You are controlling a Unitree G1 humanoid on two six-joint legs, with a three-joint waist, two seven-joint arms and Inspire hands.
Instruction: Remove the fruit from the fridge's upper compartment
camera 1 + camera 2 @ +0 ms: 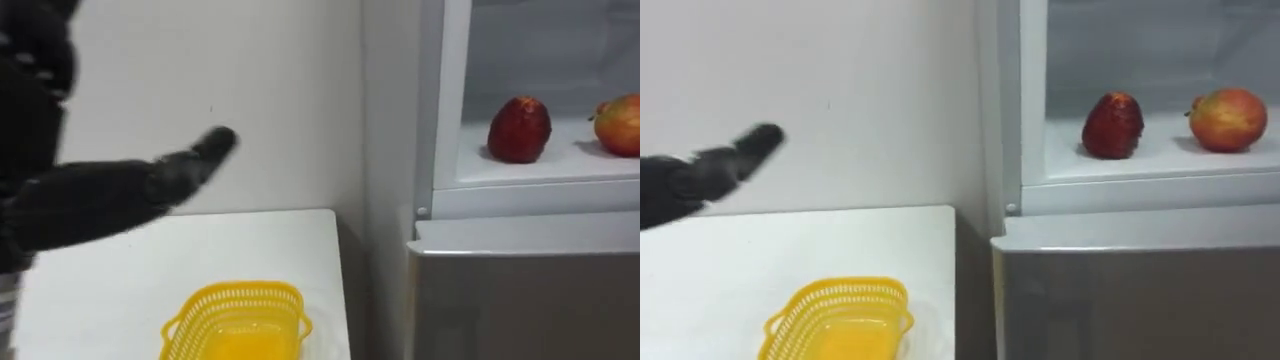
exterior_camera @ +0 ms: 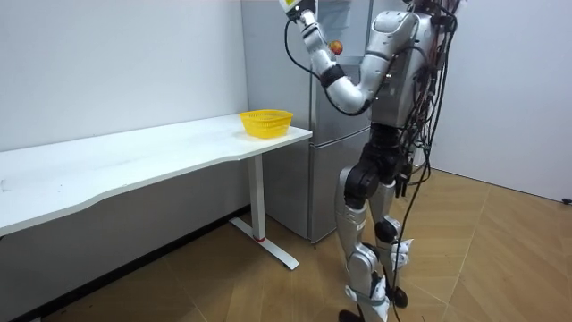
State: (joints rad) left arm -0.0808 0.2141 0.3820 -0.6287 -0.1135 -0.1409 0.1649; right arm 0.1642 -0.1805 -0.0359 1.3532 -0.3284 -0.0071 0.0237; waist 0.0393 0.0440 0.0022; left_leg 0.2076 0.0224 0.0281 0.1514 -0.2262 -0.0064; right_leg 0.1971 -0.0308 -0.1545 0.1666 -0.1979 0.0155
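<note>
The robot's left hand (image 1: 185, 168) was stretched out flat and held nothing, up above the white table (image 1: 100, 290) with the yellow basket (image 1: 237, 300). The red fruit (image 1: 519, 130) and the apple (image 1: 621, 124) sat on the top shelf (image 1: 560, 168) of the open fridge (image 1: 520, 290) (well apart from the hand). Reaching in, the hand might bump the fridge's edge, or push a fruit off.

- A long white table (image 2: 134, 152) with a wavy front edge stood on a white leg (image 2: 259, 197) with a flat foot.
- Behind the table rose a plain white wall (image 2: 107, 63), bare and evenly lit.
- Under and in front of the table lay a wooden floor (image 2: 500, 259) in a herringbone pattern.
- Just beside the table's far end stood a grey fridge (image 2: 323, 179).
- Well beyond that end, another pale wall (image 2: 527, 89) closed the room.
</note>
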